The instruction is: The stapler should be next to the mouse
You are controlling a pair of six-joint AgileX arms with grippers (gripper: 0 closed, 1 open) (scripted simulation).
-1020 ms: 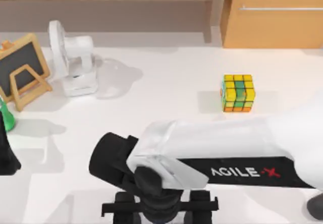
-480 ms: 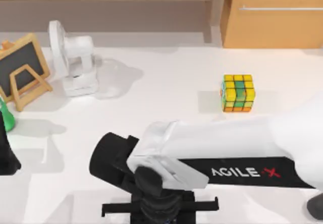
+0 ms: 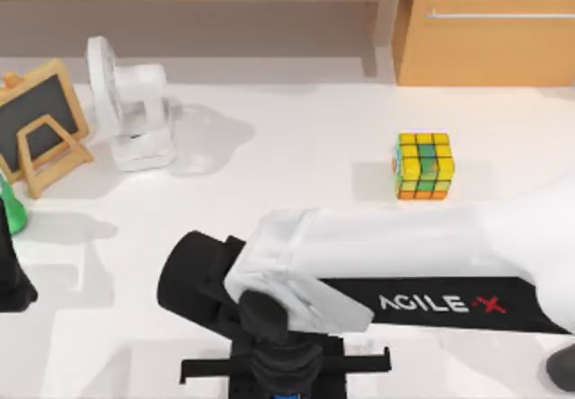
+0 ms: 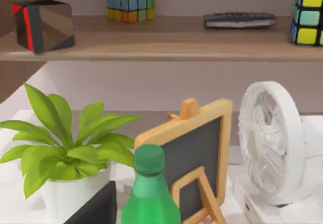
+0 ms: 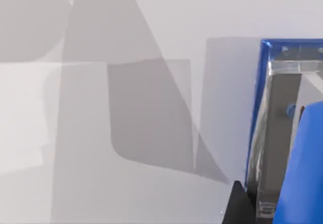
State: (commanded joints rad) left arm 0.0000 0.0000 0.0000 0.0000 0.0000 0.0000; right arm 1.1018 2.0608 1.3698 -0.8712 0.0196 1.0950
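Observation:
The stapler (image 5: 262, 113), bright blue with a silvery inner channel, sits very close in the right wrist view, over the white table. A sliver of its blue (image 3: 286, 395) peeks out under my right gripper (image 3: 284, 376) at the front edge of the top view. My right arm reaches across the front of the table from the right. The mouse is partly in view at the front right edge of the top view. My left arm (image 3: 11, 273) is parked at the far left edge.
A colourful puzzle cube (image 3: 423, 165) stands right of centre. A white fan (image 3: 135, 111), a small chalkboard easel (image 3: 40, 120) and a green bottle (image 3: 11, 206) crowd the left. A shelf and a wooden cabinet (image 3: 490, 31) line the back.
My right arm's wrist has shifted slightly away from the front edge, and a bit of blue now shows beneath the gripper. The left arm has not moved.

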